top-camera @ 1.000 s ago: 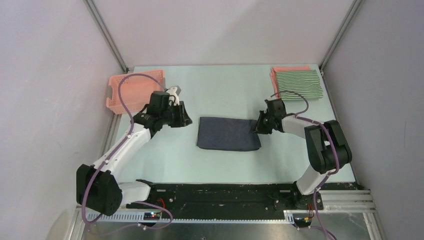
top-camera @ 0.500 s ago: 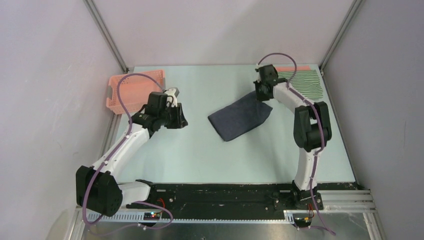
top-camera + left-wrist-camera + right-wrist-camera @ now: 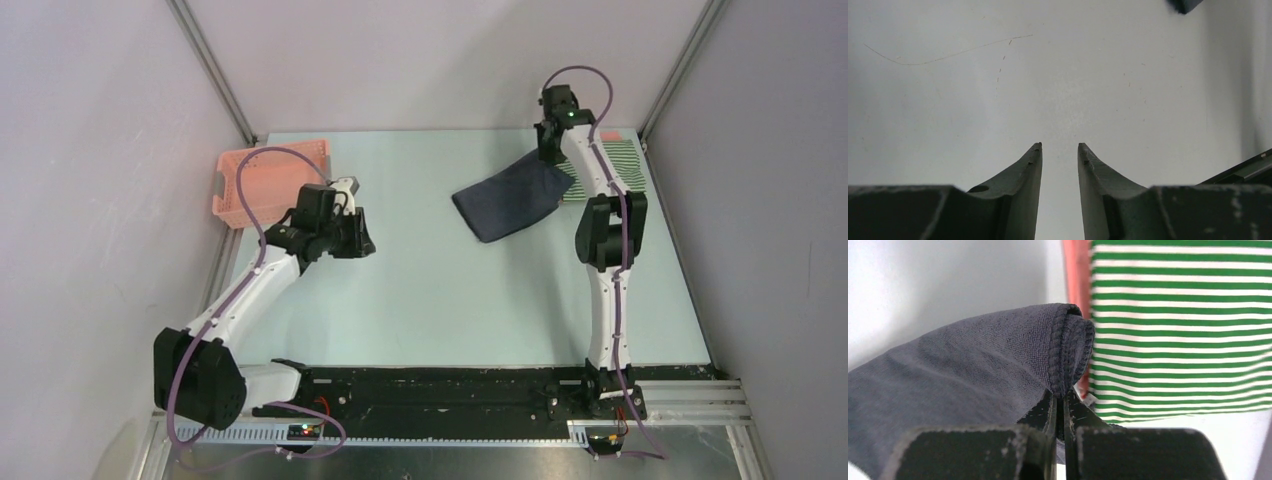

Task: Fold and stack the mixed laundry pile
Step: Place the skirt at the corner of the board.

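Folded navy garment [image 3: 505, 200] is no longer at table centre: within the last second it has travelled to the far right corner, one edge lifted and the rest trailing low. Its hemmed fold is pinched tight in the right gripper [image 3: 1064, 401], just beside the striped shirt [image 3: 1178, 330], which lies on the salmon shirt [image 3: 1075, 275]. Judgement: this is the last piece, and only setting it on the stack remains. The left gripper [image 3: 1059, 147] hangs over the bare table [image 3: 420, 300] near the basket [image 3: 250, 185], fingers slightly apart and empty.
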{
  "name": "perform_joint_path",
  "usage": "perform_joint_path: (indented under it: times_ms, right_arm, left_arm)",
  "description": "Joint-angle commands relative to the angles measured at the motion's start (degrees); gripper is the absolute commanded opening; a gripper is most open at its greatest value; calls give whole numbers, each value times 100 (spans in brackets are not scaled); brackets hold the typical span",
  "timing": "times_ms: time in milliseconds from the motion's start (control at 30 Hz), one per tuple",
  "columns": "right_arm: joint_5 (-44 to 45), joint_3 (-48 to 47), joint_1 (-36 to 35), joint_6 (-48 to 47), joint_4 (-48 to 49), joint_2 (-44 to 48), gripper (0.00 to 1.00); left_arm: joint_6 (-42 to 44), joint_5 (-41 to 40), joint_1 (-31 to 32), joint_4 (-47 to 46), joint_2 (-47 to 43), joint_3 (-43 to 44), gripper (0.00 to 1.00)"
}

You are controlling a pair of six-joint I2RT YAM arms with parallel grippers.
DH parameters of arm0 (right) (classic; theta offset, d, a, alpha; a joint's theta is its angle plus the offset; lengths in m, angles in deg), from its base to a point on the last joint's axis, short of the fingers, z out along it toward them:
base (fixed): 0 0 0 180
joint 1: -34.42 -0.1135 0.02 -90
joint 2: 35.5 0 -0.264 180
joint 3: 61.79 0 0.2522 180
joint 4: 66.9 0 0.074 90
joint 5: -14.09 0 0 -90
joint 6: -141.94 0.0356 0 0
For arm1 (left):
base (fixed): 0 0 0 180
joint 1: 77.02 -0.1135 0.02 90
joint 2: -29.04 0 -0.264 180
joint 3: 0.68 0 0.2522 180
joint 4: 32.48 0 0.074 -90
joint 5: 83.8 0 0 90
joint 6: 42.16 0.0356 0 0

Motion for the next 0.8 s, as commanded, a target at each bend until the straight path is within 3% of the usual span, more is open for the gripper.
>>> perform_joint_path:
  times_ms: [0,767]
  right_arm:
    - [231,-615,199,-1,-425,244,0]
    - [1644,-638,-93,-292,-213,914,0]
  left_arm:
    - [166,-58,-49,-61,73,84,38]
    - [184,118,-111,-47,56,90,39]
